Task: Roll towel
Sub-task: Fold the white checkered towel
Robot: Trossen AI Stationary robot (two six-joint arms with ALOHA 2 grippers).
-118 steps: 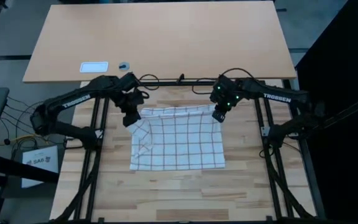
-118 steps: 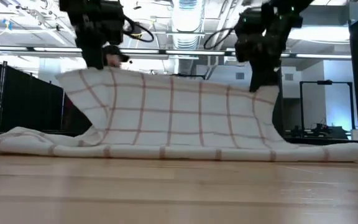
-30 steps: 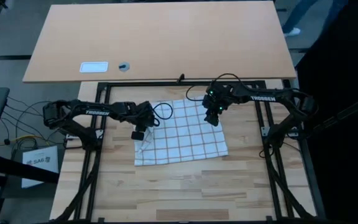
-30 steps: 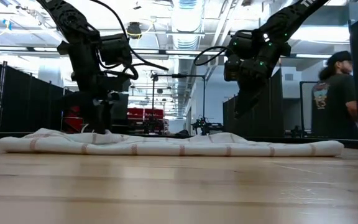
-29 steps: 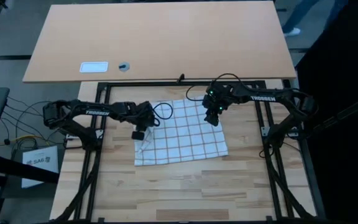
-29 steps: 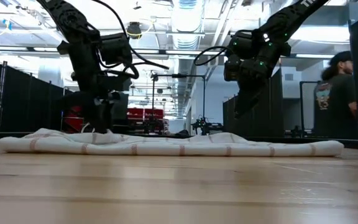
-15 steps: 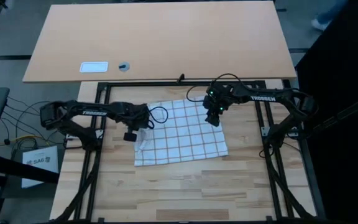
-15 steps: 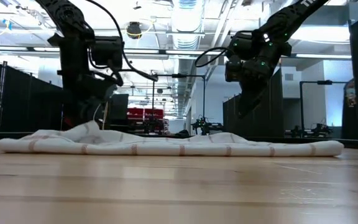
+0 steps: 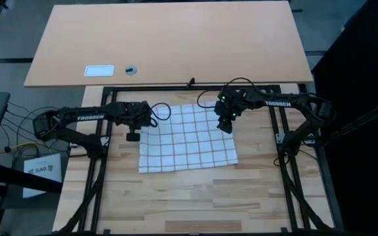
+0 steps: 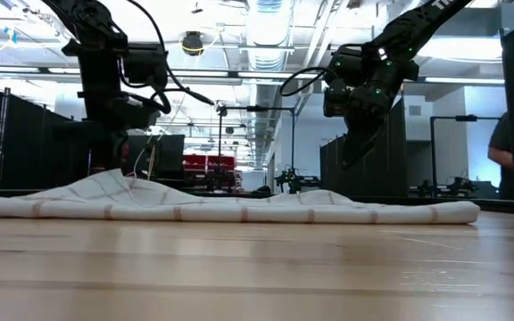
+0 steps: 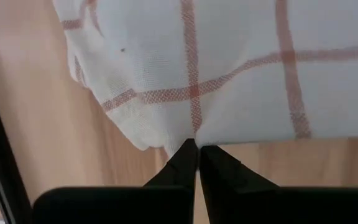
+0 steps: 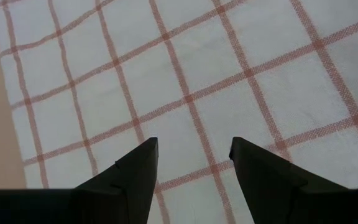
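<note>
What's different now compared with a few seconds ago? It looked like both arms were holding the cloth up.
The towel was hanging between both grippers; now it lies spread flat on the wooden table. The right gripper has let go and hovers open above it. The left gripper has come down at the towel's left edge, fingers shut on it. The label card on the far table hasn't moved.

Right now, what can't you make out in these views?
- Left gripper: fingers meet at the towel edge; left wrist view doesn't show whether cloth is pinched.
- Towel's underside and any fold on its left edge: hidden by the cloth itself, low view.
- Card on the far table: too small to read, high view.
</note>
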